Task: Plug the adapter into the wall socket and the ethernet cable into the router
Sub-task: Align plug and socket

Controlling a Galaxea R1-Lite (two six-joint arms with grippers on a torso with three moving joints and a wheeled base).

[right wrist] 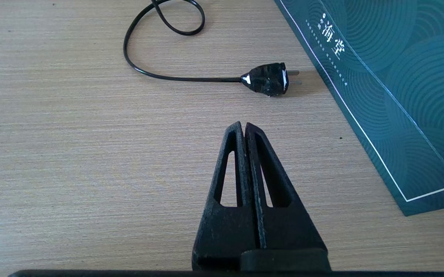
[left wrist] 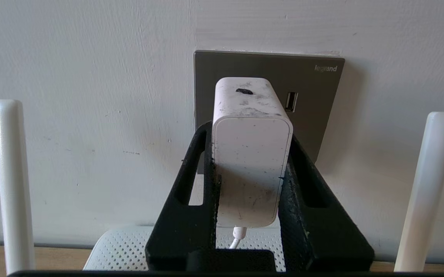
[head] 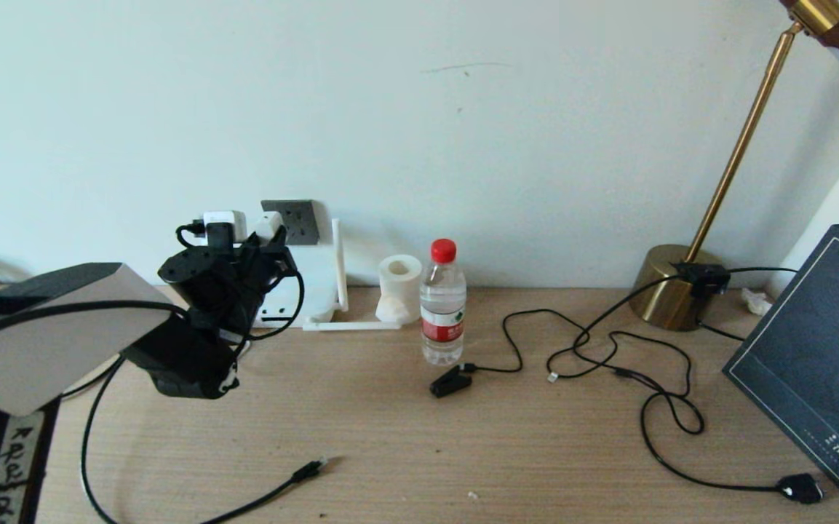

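L tool (left wrist: 250, 169): clamped on adapter (left wrist: 250, 150), at wall socket (left wrist: 314, 100).
R tool (right wrist: 245, 129): closed, empty, parked.
Risk: pins misaligned w/ holes, adapter could jam.

The left gripper (left wrist: 250, 154) has matte black fingers (left wrist: 187, 200), wedge-shaped, each pierced by a long triangular cut-out, with a rough, grainy inner face. Behind them the wrist is a chunky black housing wrapped in looping thin black cables, topped by a small white block. The left forearm wears a flat pale grey panel with a black edge, and a white strip with black printed characters runs below it. The right gripper (right wrist: 243, 127) shows the same black, slotted, tapering fingers (right wrist: 229, 169).
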